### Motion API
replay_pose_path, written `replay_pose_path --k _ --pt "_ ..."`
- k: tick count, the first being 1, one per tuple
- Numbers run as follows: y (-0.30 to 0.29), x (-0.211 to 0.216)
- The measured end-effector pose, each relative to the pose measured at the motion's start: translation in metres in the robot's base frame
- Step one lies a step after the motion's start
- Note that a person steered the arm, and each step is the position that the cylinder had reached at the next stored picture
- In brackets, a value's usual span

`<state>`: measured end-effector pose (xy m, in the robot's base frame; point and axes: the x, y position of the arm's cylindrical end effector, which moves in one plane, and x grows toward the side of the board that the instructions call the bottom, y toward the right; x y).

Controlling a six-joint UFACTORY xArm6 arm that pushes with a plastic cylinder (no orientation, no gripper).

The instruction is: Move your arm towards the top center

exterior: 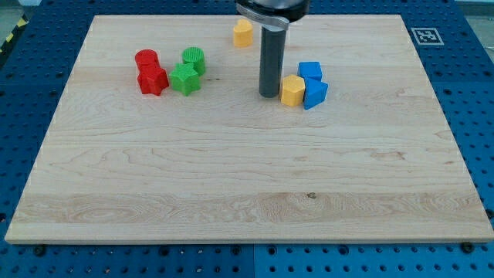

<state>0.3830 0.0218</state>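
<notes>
No gripper is fitted, so no open or closed state applies; only my tip [269, 95] is seen, set down on the wooden board [231, 201]. Nothing is to be grasped: the stiff rod is judged to slide lightly. Just to the tip's right a yellow hexagonal block [292, 90] is found, blue blocks [312, 85] beyond it. The goal, the board's top centre, lies farther up, near a yellow block [243, 33].

No readable text, only a square fiducial marker [424, 35], board's [231, 193] top-right corner
</notes>
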Motion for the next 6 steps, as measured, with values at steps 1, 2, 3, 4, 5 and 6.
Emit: replay_pose_path --k 1,2,3,4,5,6 --pt "-0.021 -0.052" --pt "-0.056 -0.097" --pt "-0.124 -0.115" --pt "-0.150 -0.156" --pt "-0.128 -0.190" --pt "-0.084 -0.181"
